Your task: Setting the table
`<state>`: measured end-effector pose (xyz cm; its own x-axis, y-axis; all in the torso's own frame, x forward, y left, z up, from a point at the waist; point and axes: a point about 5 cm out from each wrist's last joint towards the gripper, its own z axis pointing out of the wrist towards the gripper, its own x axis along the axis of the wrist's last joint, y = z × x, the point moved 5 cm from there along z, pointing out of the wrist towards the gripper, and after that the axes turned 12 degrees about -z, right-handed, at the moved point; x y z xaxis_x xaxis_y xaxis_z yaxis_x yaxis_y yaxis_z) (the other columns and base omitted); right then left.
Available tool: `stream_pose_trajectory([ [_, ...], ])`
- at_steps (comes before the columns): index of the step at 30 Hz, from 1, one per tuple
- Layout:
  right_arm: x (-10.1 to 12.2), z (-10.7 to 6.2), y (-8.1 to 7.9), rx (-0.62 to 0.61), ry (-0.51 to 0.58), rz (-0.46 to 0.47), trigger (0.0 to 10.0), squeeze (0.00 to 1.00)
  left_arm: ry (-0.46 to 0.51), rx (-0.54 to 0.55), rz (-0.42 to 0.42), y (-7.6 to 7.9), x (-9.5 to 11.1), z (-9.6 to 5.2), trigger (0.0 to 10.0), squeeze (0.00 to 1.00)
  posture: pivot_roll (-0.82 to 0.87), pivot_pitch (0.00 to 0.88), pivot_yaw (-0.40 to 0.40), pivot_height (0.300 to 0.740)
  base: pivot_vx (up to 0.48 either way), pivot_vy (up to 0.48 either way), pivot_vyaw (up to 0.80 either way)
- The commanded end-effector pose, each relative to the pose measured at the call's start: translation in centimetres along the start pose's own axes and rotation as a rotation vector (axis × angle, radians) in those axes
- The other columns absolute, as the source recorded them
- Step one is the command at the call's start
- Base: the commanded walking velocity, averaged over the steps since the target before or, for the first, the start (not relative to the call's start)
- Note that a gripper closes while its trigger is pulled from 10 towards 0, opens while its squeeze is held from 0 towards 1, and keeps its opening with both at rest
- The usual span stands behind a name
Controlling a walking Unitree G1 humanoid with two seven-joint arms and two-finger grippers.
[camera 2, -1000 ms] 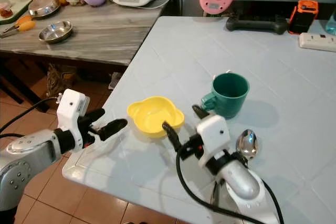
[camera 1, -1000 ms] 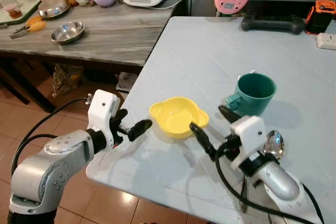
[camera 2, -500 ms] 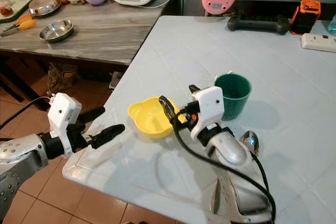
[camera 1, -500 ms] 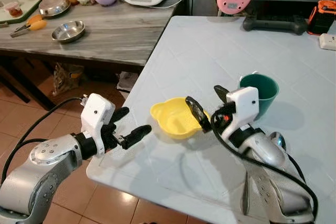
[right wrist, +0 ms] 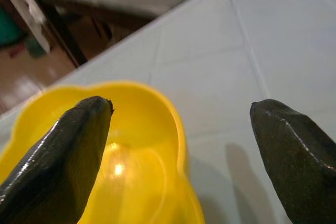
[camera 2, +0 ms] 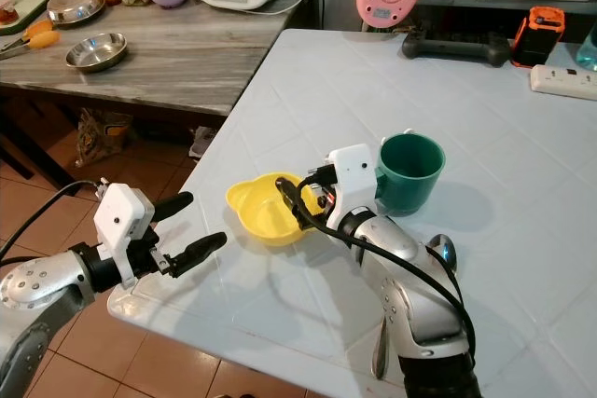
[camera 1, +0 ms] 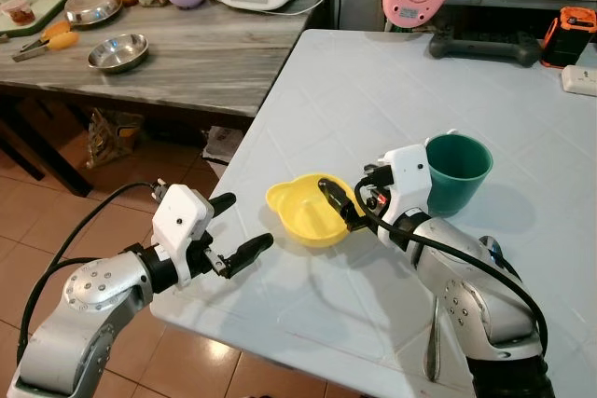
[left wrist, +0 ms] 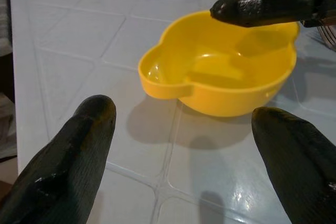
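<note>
Yellow bowl [camera 1: 312, 212] near the table [camera 1: 373, 90] edge, beside the cup [camera 1: 456, 171], now straddled at its rim by the right gripper [camera 1: 353, 200], fingers spread, freshly swung in for a likely grasp; left gripper [camera 1: 241, 230] open, waiting alongside.

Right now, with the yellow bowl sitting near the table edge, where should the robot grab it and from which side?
Probably by the rim of the yellow bowl, on the side toward the green mug. The bowl sits upright and open, so one finger can go inside and one outside the thin wall. The right gripper is open and straddling that rim, coming from the mug side. The left gripper hovers open over the table near its edge.
</note>
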<state>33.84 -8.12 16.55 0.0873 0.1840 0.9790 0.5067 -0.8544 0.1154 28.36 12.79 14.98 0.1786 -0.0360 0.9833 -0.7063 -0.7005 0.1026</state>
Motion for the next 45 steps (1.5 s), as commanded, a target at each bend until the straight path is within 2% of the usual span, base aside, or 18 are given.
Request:
stream_pose_trajectory([
  [1, 0.5, 0.1, -0.7, 0.020, -0.019, -0.002, 10.0, 0.00, -0.010, -0.003, 0.011, -0.1, -0.4, -0.1, 10.0, 0.00, -0.17, 0.126, 0.081, 0.740, 0.000, 0.000, 0.00],
  [4, -0.3, 0.1, -0.6, 0.027, -0.099, -0.019, 10.0, 0.00, -0.010, -0.007, 0.017, -0.1, -0.5, 0.1, 10.0, 0.00, -0.17, 0.122, 0.073, 0.740, 0.000, 0.000, 0.00],
  [8, -0.3, 0.2, -0.6, 0.030, -0.107, -0.019, 10.0, 0.00, -0.006, -0.010, 0.023, -0.1, -0.5, 0.2, 10.0, 0.00, -0.17, 0.120, 0.072, 0.740, 0.000, 0.000, 0.00],
  [9, -0.4, 0.2, -0.7, 0.038, -0.121, -0.016, 2.4, 0.00, -0.003, -0.013, 0.027, -0.1, -0.5, 0.2, 10.0, 0.00, -0.17, 0.120, 0.072, 0.740, 0.000, 0.000, 0.00],
  [10, -0.6, 0.1, -0.9, 0.053, -0.138, -0.009, 0.0, 0.00, -0.002, -0.016, 0.031, 0.0, -0.6, 0.3, 10.0, 0.00, -0.18, 0.117, 0.071, 0.740, 0.000, 0.000, 0.00],
  [20, -1.6, 0.5, -1.1, 0.060, -0.199, 0.018, 0.0, 0.00, -0.005, -0.037, 0.042, 0.3, -0.7, 0.4, 10.0, 0.00, -0.17, 0.118, 0.072, 0.740, 0.000, 0.000, 0.00],
  [29, -1.1, 1.3, -0.7, 0.052, -0.219, 0.039, 0.0, 0.00, -0.008, -0.037, 0.040, 0.3, -1.0, 0.5, 10.0, 0.00, -0.17, 0.123, 0.067, 0.740, 0.000, 0.000, 0.00],
  [36, -2.4, 1.1, -0.6, 0.056, -0.285, 0.099, 0.0, 0.00, -0.025, -0.043, 0.037, 0.4, -1.5, 0.4, 10.0, 0.00, -0.17, 0.123, 0.065, 0.740, 0.000, 0.000, 0.00],
  [45, -3.4, 0.8, -0.7, 0.061, -0.325, 0.118, 0.0, 0.00, -0.033, -0.046, 0.041, 0.4, -1.6, 0.5, 10.0, 0.00, -0.18, 0.126, 0.070, 0.740, 0.000, 0.000, 0.00],
])
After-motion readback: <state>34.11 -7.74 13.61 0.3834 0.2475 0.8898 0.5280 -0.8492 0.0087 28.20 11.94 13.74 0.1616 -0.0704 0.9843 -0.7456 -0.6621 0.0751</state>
